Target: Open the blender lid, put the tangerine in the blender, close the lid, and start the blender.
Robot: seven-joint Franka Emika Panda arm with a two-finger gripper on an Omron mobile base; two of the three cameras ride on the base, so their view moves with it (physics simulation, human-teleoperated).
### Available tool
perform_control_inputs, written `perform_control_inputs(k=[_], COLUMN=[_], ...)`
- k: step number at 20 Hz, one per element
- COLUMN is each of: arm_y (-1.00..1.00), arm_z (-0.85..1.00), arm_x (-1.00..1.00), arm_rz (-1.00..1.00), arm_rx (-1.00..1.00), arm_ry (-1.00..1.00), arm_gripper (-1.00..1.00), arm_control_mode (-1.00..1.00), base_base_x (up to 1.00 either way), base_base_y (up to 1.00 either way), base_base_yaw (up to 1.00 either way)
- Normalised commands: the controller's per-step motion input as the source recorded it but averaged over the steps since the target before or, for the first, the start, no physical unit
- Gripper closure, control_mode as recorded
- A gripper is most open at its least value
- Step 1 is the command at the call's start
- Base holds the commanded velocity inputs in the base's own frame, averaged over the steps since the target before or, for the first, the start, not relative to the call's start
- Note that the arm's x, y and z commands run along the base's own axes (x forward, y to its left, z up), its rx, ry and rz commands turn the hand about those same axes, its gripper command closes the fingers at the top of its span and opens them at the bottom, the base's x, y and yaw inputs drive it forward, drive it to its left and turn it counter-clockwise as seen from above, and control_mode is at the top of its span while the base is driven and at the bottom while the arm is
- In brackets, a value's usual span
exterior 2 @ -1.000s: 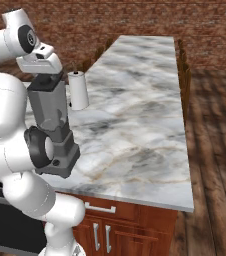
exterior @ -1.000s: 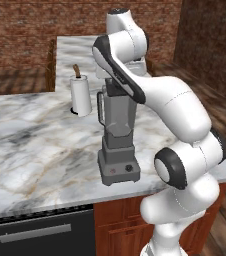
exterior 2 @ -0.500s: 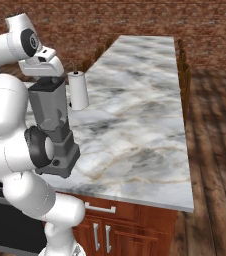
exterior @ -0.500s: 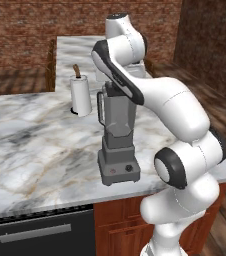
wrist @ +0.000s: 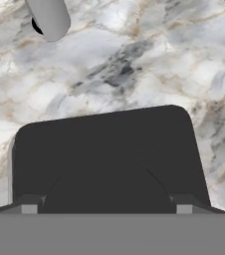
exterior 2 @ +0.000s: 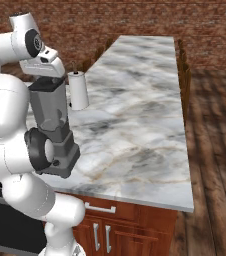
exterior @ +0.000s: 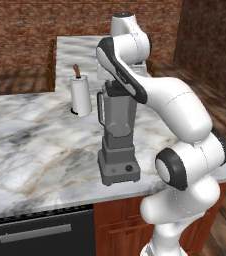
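Note:
The grey blender (exterior: 117, 135) stands near the counter's front edge, its boxy base (exterior: 119, 169) showing a knob and a small red button. In the hand view the dark square blender lid (wrist: 104, 154) sits on the jar straight below my hand. My gripper (wrist: 106, 205) hovers just above it, open, with a fingertip (wrist: 29, 205) near each side of the lid and nothing held. From the right base view the gripper (exterior 2: 46, 75) hangs right over the top of the blender (exterior 2: 52, 112). The tangerine is out of view.
A white paper-towel roll (exterior: 81, 95) stands on the marble counter (exterior: 30, 145) just behind and left of the blender, and appears at the hand view's top left (wrist: 47, 17). Wooden cabinets and a dark appliance front (exterior: 40, 232) lie below the counter edge.
The arm has barely shifted above the blender, and the jaws keep the same width.

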Motion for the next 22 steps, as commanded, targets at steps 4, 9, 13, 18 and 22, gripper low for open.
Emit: perform_control_inputs(k=[4,9,13,18,22], arm_y=[0.0,0.14,0.04,0.0,0.01], arm_z=[-0.23,-0.52,-0.61,-0.57,-0.47], arm_x=[-0.33,-0.16,-0.04,-0.09,-0.03], arm_rz=[0.06,0.06,0.01,0.0,0.0], arm_rx=[0.13,0.06,0.0,0.0,0.0], arm_ry=[-0.2,-0.09,0.0,0.0,0.0], arm_gripper=[1.0,1.0,1.0,-1.0,-1.0], arm_control_mode=[-1.0,-1.0,-1.0,-1.0,-1.0], base_base_x=[0.0,0.0,0.0,0.0,0.0], base_base_y=[0.0,0.0,0.0,0.0,0.0], base_base_yaw=[0.0,0.0,0.0,0.0,0.0])
